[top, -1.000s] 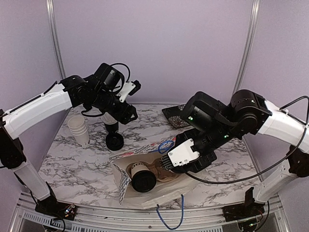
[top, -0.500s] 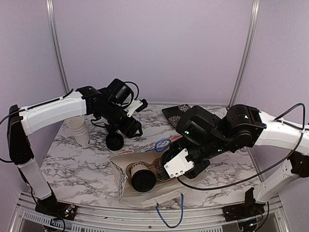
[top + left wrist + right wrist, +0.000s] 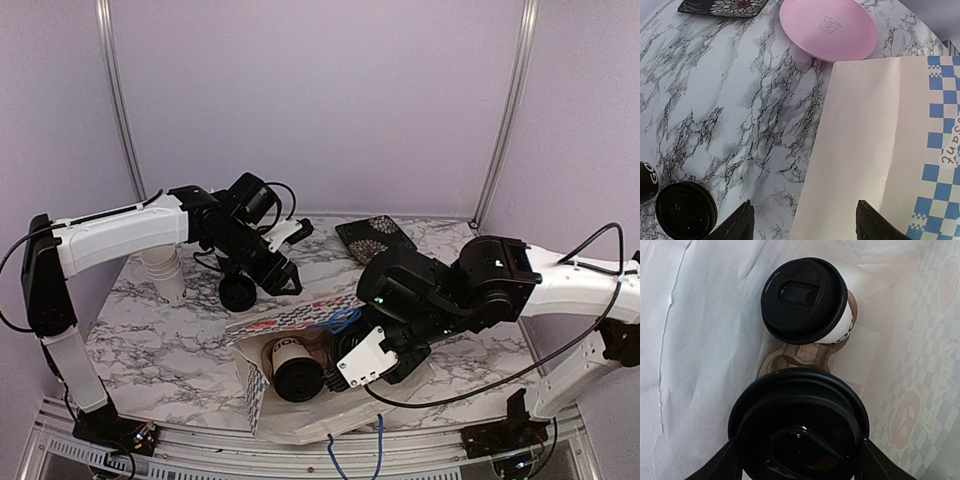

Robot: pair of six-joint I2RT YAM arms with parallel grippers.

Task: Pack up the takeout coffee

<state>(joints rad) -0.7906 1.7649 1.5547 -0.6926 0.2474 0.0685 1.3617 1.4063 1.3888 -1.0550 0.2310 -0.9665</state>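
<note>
Far left: stack of plain cups (image 3: 163, 268) standing, with a black cup (image 3: 238, 294) near it on the right. Neither is part of the job.

Left gripper (image 3: 804, 227): jaws wide, nothing between them. It hangs over the marble at the outer edge of the paper bag (image 3: 300, 316), with a pink plate (image 3: 827, 27) beyond. No coffee lies near these jaws, so this is not the arm for the move.

Centre: the bag mouth gapes toward the near edge. Inside, the first coffee cup (image 3: 805, 300) sits in a brown cardboard carrier (image 3: 805, 356), a little tilted.

Right gripper (image 3: 797, 462): inside the bag, jaws spread wide but clamped on the second coffee cup (image 3: 799, 432), one finger on each side below the lid rim. The lid faces the wrist. The cup's long axis runs away from the jaws into the bag, roughly parallel to its neighbour's.

Judgement: the move turns on the carrier's free end, which lies behind the held cup and nearer than the seated one. Travel should follow the cup's own axis and stay clear of the other lid. The lid hides the base, so I cannot tell whether it is seated.
</note>
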